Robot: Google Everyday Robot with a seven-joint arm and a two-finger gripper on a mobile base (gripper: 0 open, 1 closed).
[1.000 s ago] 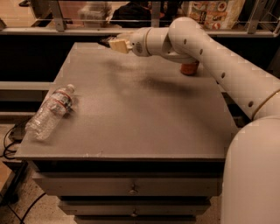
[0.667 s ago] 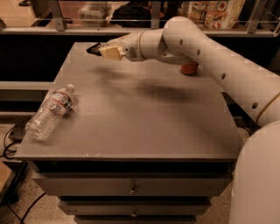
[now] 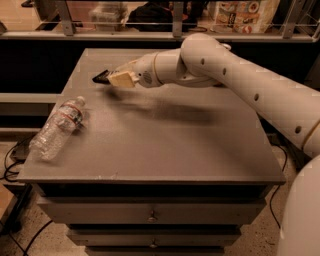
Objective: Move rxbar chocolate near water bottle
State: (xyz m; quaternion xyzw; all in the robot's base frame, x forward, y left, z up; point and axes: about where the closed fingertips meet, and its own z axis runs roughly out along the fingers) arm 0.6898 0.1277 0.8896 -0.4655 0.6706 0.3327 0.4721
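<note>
The rxbar chocolate [image 3: 100, 77], a small flat black bar, is at the tip of my gripper [image 3: 114, 78], a little above the far left part of the grey table top [image 3: 165, 145]. The gripper is partly open and opening, and its pale fingers [image 3: 122, 78] are around the bar's right end. The water bottle [image 3: 57, 128], clear and crinkled with a white cap and a white-and-red label band, lies on its side near the table's left edge. It is below and to the left of the gripper, apart from it.
My white arm [image 3: 235, 75] reaches in from the right across the back of the table. Drawers [image 3: 152, 215] sit under the table top. A railing and a shelf with packages [image 3: 245, 12] run behind the table. Cables [image 3: 12, 160] lie on the floor at the left.
My gripper has moved left and toward the front with the black bar in it, closer to the water bottle. The bottle has not moved. The arm now covers the red can.
</note>
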